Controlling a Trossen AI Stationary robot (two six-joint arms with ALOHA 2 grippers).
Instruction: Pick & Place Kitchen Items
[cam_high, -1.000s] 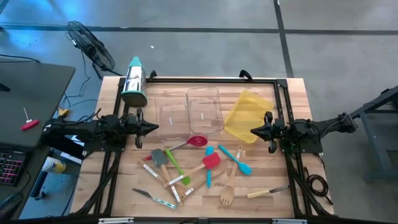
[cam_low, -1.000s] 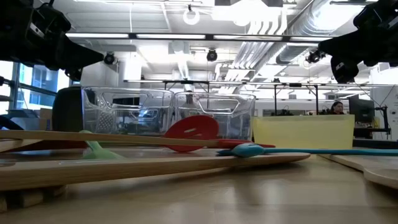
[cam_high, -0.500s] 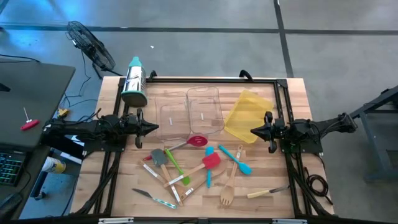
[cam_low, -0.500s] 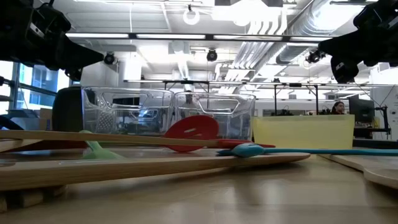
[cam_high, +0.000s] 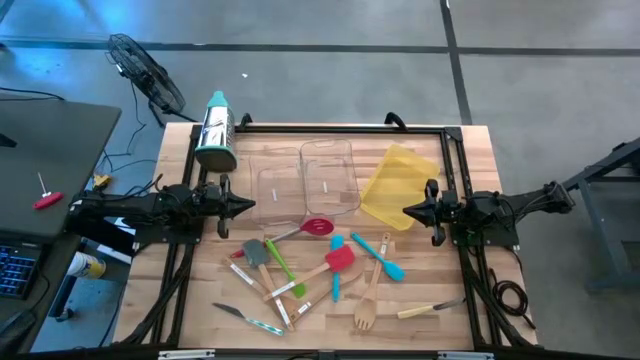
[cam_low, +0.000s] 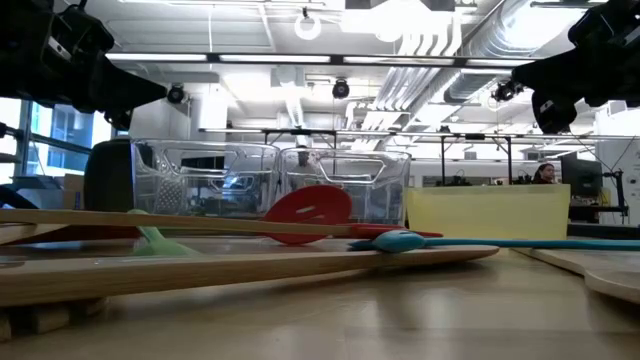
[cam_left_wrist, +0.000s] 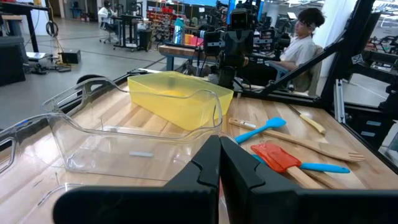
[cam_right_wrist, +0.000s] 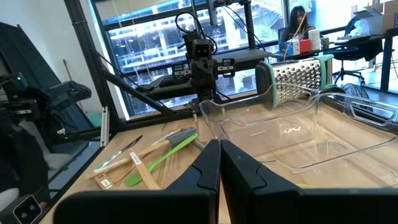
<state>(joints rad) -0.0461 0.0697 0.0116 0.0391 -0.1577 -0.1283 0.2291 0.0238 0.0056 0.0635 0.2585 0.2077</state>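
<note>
Both arms idle at the worktop's sides, kitchen items scattered loose in front of the clear bins.

The left gripper (cam_high: 247, 207) hangs clenched and empty just left of the two clear bins (cam_high: 305, 181); the right gripper (cam_high: 408, 212) hangs clenched and empty to their right, over the near corner of the yellow bin (cam_high: 398, 183). The kitchen items (cam_high: 320, 272) lie on the wooden worktop (cam_high: 470, 150) on the near side of the clear bins, between the two arms: a red spoon (cam_high: 312, 228) closest to the bins, then a red spatula (cam_high: 338, 260), a teal spatula (cam_high: 380, 258), a green spatula (cam_high: 284, 274), a wooden fork (cam_high: 367, 306) and small knives (cam_high: 250, 321). A steel grater (cam_high: 215, 134) with a teal cap stands left of the clear bins.
</note>
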